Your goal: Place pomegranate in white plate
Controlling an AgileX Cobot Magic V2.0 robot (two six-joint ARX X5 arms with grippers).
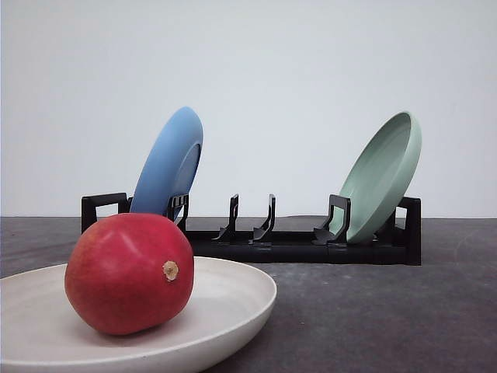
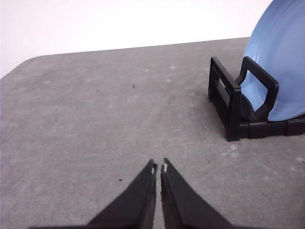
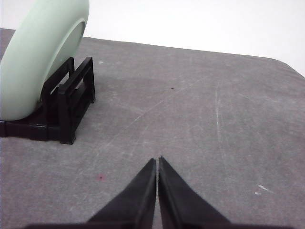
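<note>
We note the pomegranate (image 1: 129, 273) resting inside the white plate (image 1: 241, 299), toward its left half, stem nub facing the front camera. The plate sits flat on the grey worktop (image 1: 373, 318), close to the front camera.

Behind it stands a black dish rack (image 1: 295, 247). A blue plate (image 1: 168, 165) leans on edge at the rack's left end; a pale green plate (image 1: 380, 177) leans at the right end. The middle slots between them hold nothing.

Left tool (image 2: 159, 168): clenched, tips nearly touching, nothing between them, low over bare worktop beside the blue plate's end of the rack.

Right tool (image 3: 157, 160): likewise clenched and gripping nothing, over bare worktop near the green plate's end.
</note>
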